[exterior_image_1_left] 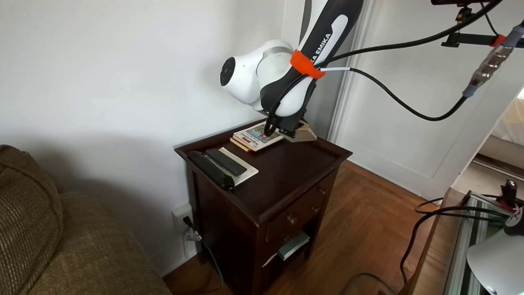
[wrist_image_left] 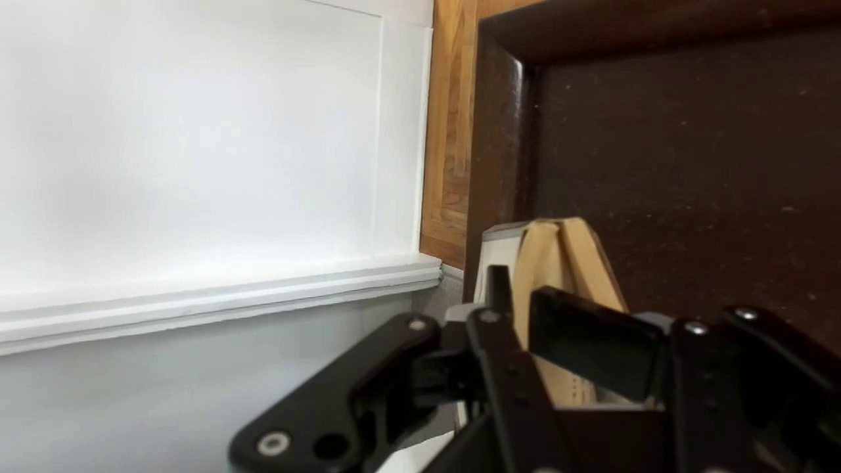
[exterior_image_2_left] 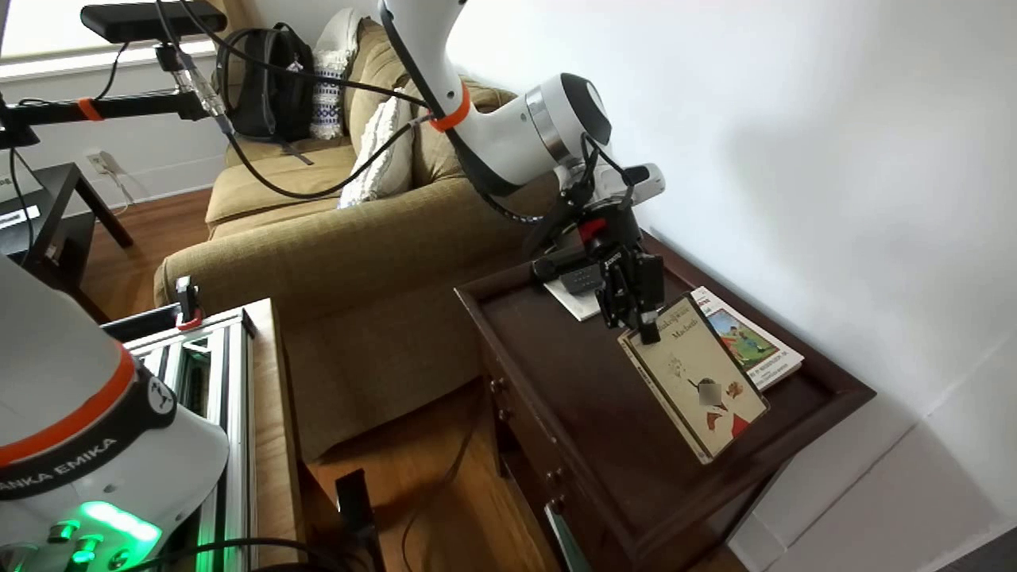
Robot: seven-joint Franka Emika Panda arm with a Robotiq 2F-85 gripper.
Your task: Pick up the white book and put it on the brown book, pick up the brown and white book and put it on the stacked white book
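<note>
Dark cabinet top (exterior_image_1_left: 286, 170) spreads beneath the gripper (wrist_image_left: 516, 295), nearly closed, pinching the tilted brown and white book (exterior_image_2_left: 690, 372) by one end; splayed like that, it could slip or catch the white book (exterior_image_1_left: 258, 134) just beside the gripper.

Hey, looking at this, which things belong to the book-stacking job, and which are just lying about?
For the job:
cream Macbeth book, held by the gripper
white book with a picture cover
orange-edged book, apparently under the white one

Just lying about:
remote
long black object
white booklet under the remote
green book
backpack
</note>
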